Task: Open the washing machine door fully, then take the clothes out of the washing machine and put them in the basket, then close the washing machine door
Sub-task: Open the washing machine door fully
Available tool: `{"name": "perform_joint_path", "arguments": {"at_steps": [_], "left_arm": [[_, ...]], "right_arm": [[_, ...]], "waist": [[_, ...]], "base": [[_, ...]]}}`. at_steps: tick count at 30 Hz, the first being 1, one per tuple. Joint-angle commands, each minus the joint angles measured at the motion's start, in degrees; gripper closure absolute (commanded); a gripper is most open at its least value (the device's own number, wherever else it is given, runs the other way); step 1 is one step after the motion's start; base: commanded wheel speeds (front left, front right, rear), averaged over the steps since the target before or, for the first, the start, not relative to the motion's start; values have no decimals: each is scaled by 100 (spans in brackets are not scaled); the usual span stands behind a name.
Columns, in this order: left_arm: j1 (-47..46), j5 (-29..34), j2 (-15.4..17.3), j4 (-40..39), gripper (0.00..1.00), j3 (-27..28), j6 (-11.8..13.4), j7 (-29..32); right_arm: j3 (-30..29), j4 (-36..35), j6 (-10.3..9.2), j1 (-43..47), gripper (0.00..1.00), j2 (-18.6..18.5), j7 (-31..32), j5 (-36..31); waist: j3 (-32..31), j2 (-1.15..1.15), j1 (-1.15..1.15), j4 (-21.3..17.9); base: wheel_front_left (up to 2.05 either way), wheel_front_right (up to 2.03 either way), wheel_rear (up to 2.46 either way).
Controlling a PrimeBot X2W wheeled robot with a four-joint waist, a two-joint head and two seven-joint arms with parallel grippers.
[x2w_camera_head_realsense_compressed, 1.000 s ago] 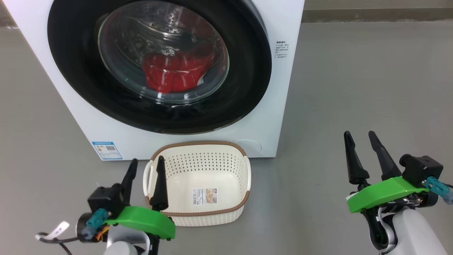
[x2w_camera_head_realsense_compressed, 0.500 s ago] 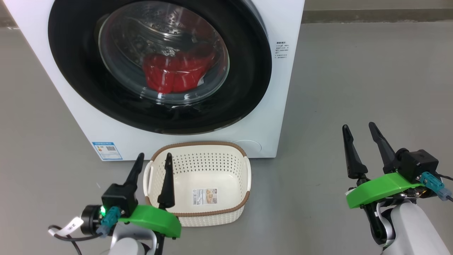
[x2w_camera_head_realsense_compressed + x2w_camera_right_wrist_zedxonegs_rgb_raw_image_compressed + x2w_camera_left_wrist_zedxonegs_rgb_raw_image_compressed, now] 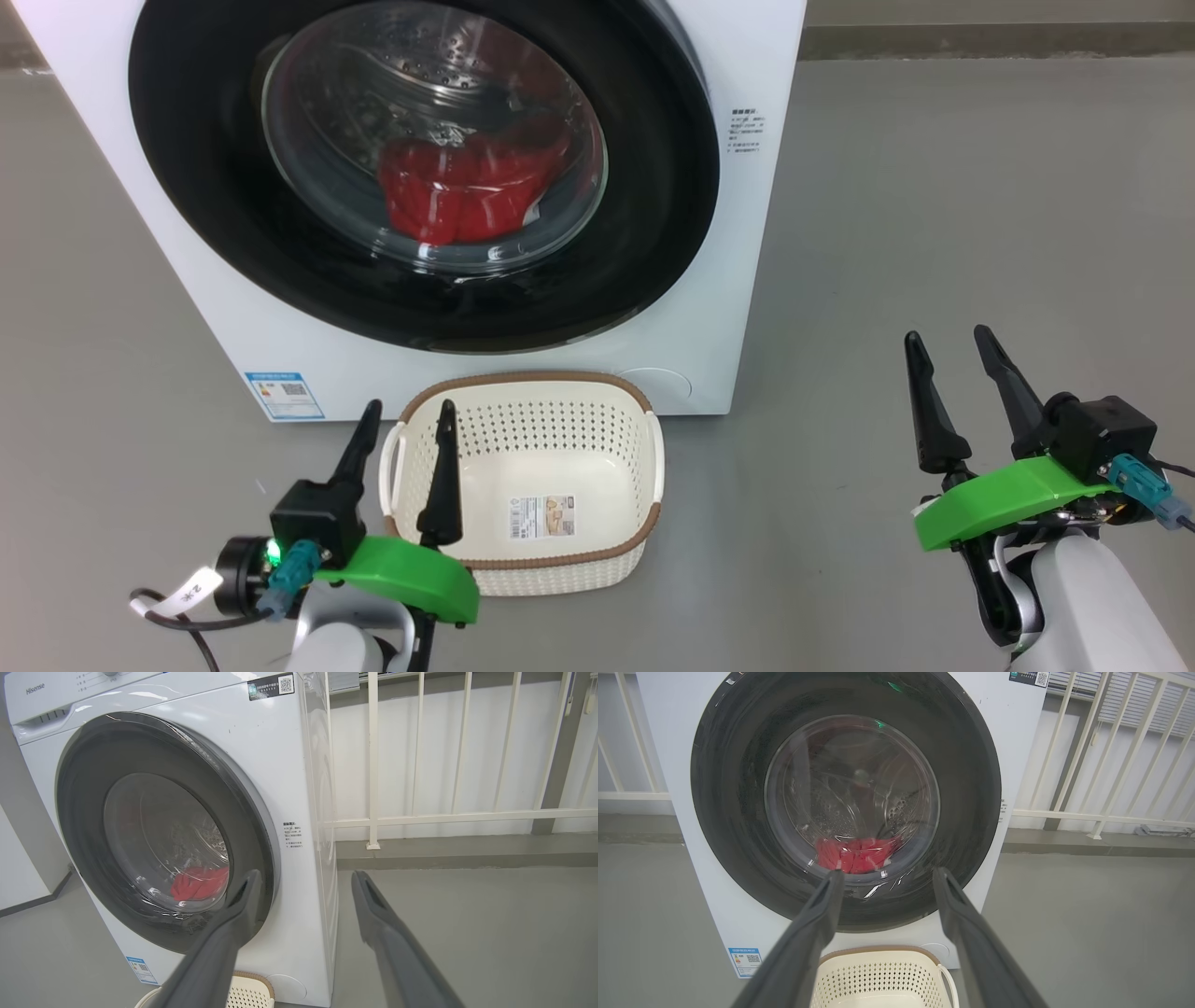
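Behind the bulging glass of the washing machine door [image 3: 425, 168] the clothes [image 3: 462, 196] lie as a red heap low in the steel drum; the door itself sits flush against the front of the washing machine [image 3: 756, 280], as the right wrist view shows from the side; so we judge that the first step, opening it fully, is not yet begun, and nothing of the task is done as far as we can see. Just in front of the machine, on the grey floor [image 3: 934, 187], the basket [image 3: 523, 378] stands upright with no garment in it, only a label sticker on its bottom; its far rim lies near the machine's foot, below the door's lower edge. Our left hand [image 3: 411, 406] hovers at the basket's left side, its two dark fingers apart and gripping nothing, pointed toward the door; our right hand [image 3: 946, 334] hangs well off to the right over the floor, fingers likewise spread on nothing. What is left is the whole job: swing the door wide, lift the red garments into the basket, then push the door shut; we cannot make out a handle on the door's rim.
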Motion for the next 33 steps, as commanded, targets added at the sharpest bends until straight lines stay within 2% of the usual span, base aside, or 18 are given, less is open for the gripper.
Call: {"name": "perform_joint_path", "arguments": {"at_steps": [1,9,17,18,20,33], "left_arm": [[-237,-5,102,-128,0,171,64,-70],[-250,-8,102,-178,0,185,57,-70],[-396,-103,102,-401,0,121,35,-70],[-421,-108,102,-430,0,115,35,-70],[-472,-120,102,-496,0,96,24,-70],[-727,-52,102,-1159,0,-84,21,-70]], "right_arm": [[133,-124,-4,-248,0,-41,-53,-13],[94,-130,-4,-267,0,-41,-54,-21],[11,-233,-4,-525,2,-41,-54,51],[2,-262,-4,-566,54,-41,-54,62],[-9,-302,-4,-659,100,-41,-54,164],[-72,86,-4,-1682,100,-41,-54,1603]], "waist": [[5,0,0,2],[75,0,0,26],[509,0,0,76],[572,0,0,82],[707,0,0,98],[1423,0,0,284]], "base": [[0,0,0],[0,0,0],[0,0,0],[0,0,0],[0,0,0],[0,0,0]]}}
